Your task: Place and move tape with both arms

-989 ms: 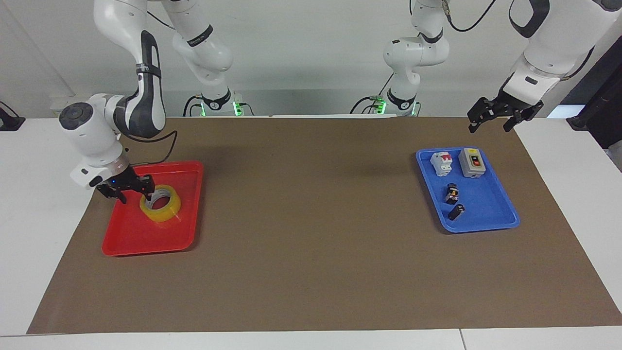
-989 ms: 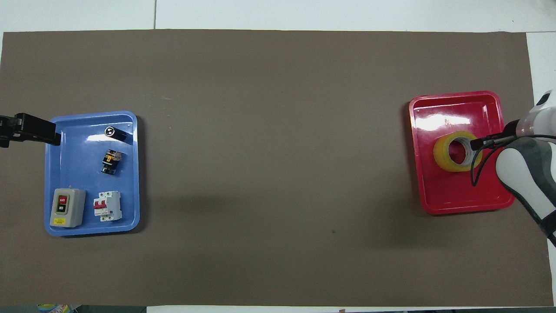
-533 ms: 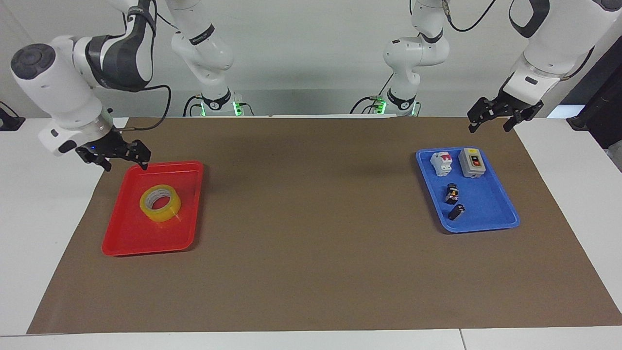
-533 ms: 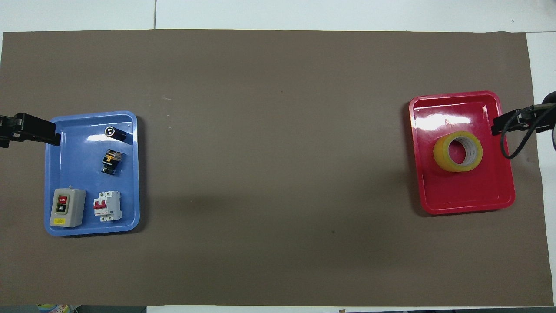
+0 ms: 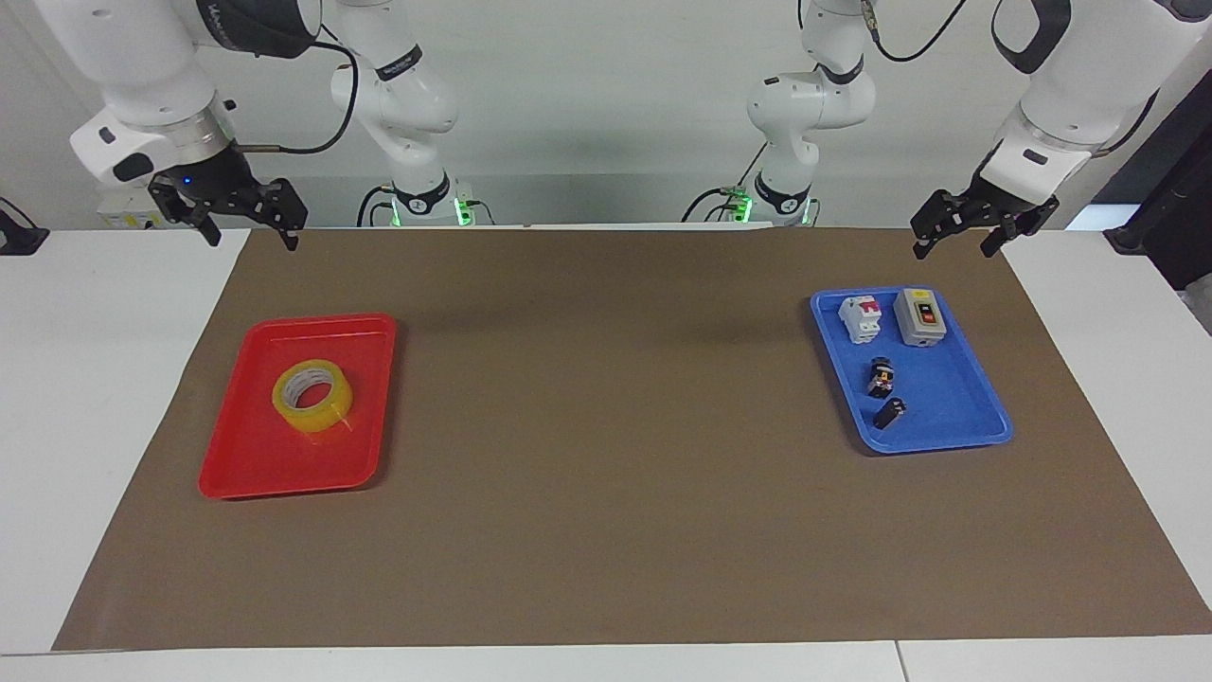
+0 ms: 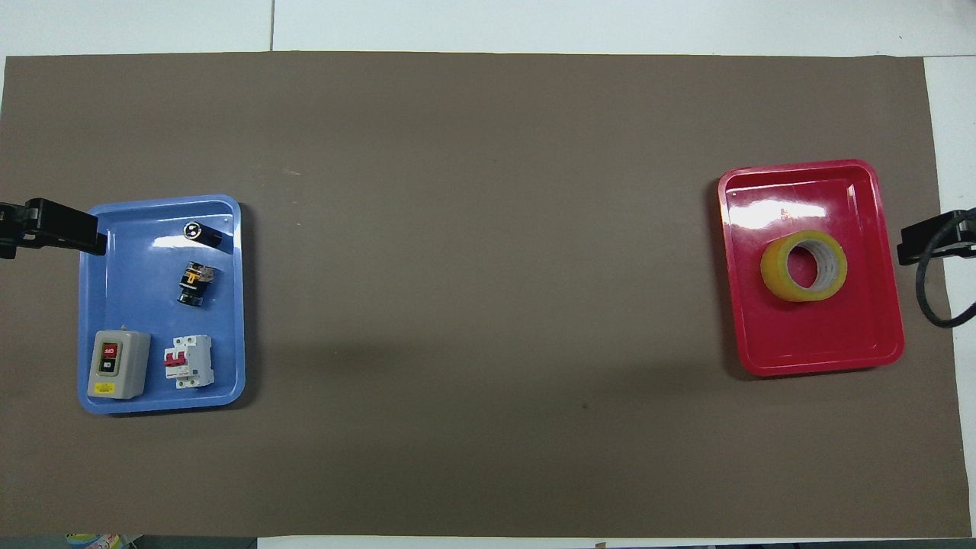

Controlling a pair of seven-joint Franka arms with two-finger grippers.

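The tape [image 5: 312, 395] [image 6: 804, 265], a yellow roll with a white core, lies flat in the red tray [image 5: 284, 474] [image 6: 823, 358] at the right arm's end of the table. Nothing touches it. My right gripper [image 5: 252, 237] [image 6: 911, 244] hangs high, open and empty, over the brown mat's edge beside the red tray. My left gripper [image 5: 953, 248] [image 6: 91, 232] waits open and empty in the air over the mat's edge beside the blue tray [image 5: 956, 436] [image 6: 145, 400].
The blue tray at the left arm's end holds a grey switch box [image 5: 920, 316] [image 6: 117, 365], a white breaker [image 5: 860, 317] [image 6: 188, 361] and two small dark parts [image 5: 882, 376] [image 5: 889, 413]. A brown mat [image 5: 606, 426] covers the table between the trays.
My right gripper opened off the tape, rose and drew back from the red tray. The tape stayed in the tray. The left arm has not moved.
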